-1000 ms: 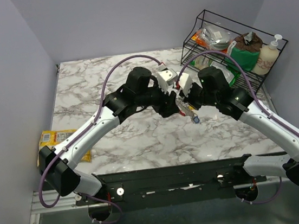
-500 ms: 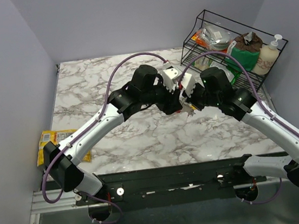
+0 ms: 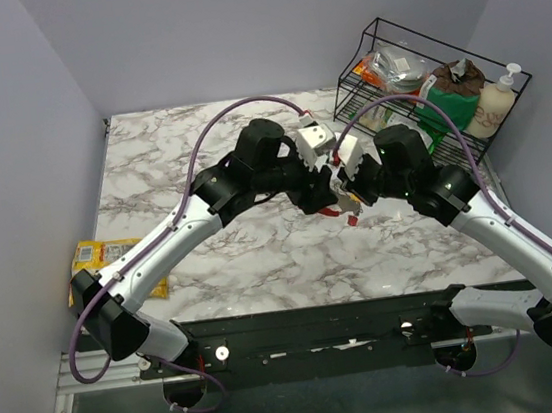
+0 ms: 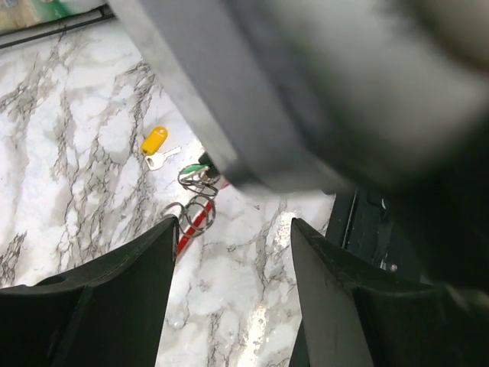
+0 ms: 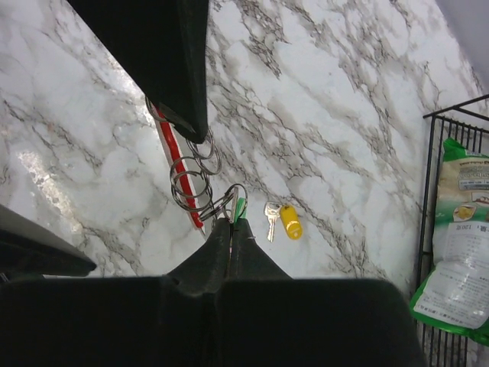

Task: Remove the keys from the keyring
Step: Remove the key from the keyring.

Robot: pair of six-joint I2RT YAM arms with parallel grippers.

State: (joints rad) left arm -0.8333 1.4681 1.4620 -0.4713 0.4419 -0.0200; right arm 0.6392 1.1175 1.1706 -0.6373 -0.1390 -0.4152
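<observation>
My right gripper is shut on a green-tagged key, which hangs on a wire ring. More wire rings link it to the red keyring, which hangs just above the marble. A yellow-tagged key lies loose on the table beside them. My left gripper is open with only marble between its fingers. The red keyring runs past the tip of its left finger. In the top view both grippers meet over the table's middle, with the keyring below them.
A black wire basket at the back right holds packets, and a soap bottle stands at its right end. A yellow snack packet lies at the table's left edge.
My left gripper has barely moved. The hanging bunch, which trailed out below the grippers a second ago, still does.
</observation>
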